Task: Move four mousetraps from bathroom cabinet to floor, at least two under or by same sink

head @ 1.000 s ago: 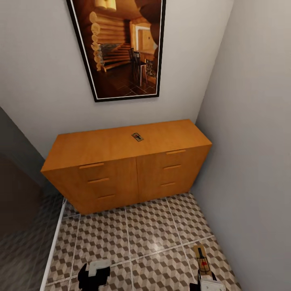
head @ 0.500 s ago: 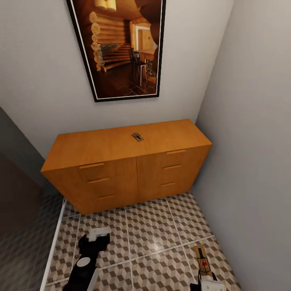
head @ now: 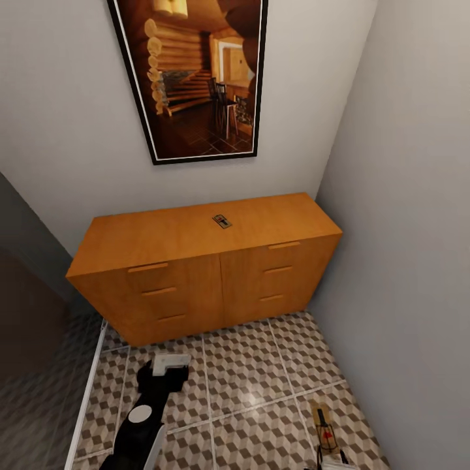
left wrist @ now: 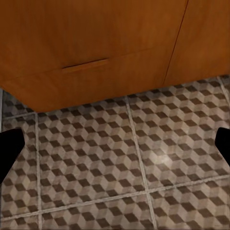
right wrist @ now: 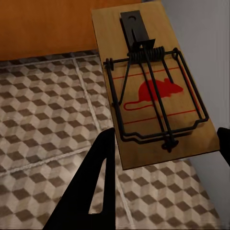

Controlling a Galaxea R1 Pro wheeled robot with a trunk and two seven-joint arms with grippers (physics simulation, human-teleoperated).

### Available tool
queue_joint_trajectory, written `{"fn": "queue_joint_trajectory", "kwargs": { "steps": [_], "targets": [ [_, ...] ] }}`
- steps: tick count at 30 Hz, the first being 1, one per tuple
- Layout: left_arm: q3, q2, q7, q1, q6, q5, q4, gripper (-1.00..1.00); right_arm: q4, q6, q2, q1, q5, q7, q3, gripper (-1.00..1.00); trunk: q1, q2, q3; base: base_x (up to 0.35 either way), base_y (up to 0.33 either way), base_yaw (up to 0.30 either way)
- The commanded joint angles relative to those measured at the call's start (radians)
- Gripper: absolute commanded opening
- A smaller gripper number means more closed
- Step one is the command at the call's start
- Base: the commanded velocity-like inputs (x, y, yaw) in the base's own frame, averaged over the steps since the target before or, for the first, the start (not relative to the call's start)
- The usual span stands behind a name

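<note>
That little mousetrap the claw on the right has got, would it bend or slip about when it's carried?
Probably not bend: the mousetrap looks like a flat, rigid wooden board. It seems light for its size, being thin. The smooth wood might slide a little in the right claw, and its dark wire stands proud of the board, so it could snag.
</note>
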Motion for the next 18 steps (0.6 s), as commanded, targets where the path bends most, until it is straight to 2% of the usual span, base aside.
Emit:
{"fn": "queue_joint_trajectory", "kwargs": {
  "steps": [1,5,18],
  "targets": [
    [-0.001,0.0,0.003,0.005,0.007,-0.007,-0.002,1.0,0.001,-0.003,0.0,0.005,0.009,-0.002,-0.006,-1.0,0.001,-0.002,-0.002,0.0,0.0,0.0],
    [-0.001,0.007,0.004,0.027,-0.005,-0.007,0.0,1.0,0.001,-0.001,0.004,0.028,0.009,0.0,-0.005,-1.0,0.001,-0.002,-0.002,0.0,0.0,0.0],
    [-0.002,0.015,0.012,0.028,-0.078,-0.008,-0.05,1.0,0.001,0.002,0.006,0.037,0.009,0.001,-0.003,-1.0,0.001,-0.002,-0.002,0.0,0.0,0.0]
  ]
}}
